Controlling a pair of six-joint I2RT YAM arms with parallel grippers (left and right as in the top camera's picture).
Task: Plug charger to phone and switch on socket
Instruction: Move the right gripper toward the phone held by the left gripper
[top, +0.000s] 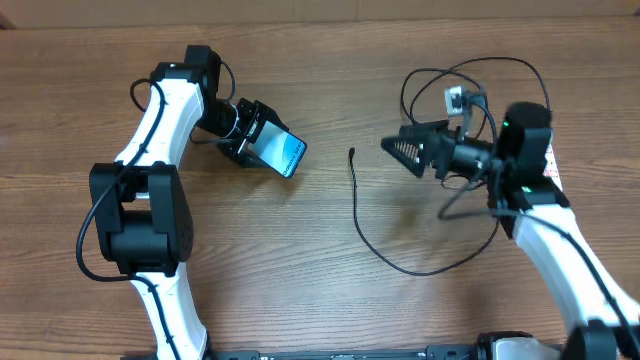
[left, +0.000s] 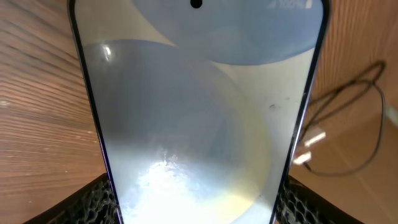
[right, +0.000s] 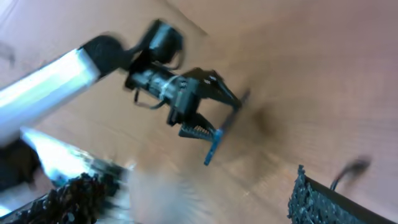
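Left hand (top: 254, 142) is clamping the phone (top: 283, 152) by one short end and holding it off the tabletop (top: 300, 270), screen tilting up toward the overhead camera. In the left wrist view the lit screen is filling nearly the whole frame, with the black fingers (left: 93, 202) showing at the bottom corners on either long edge. The charger (top: 357, 210) is lying just right of the phone, not touching it. Its small connector tip is pointing up the tabletop, and the thin cable is curving down and right, then looping up behind the right arm. Right hand (top: 400, 150) is hovering near that tip, pointing at the phone, fingers (right: 68, 199) spread wide and gripping nothing. A white sliver with red marks, apparently the socket (top: 549, 165), is peeking out beside the right arm, mostly hidden.
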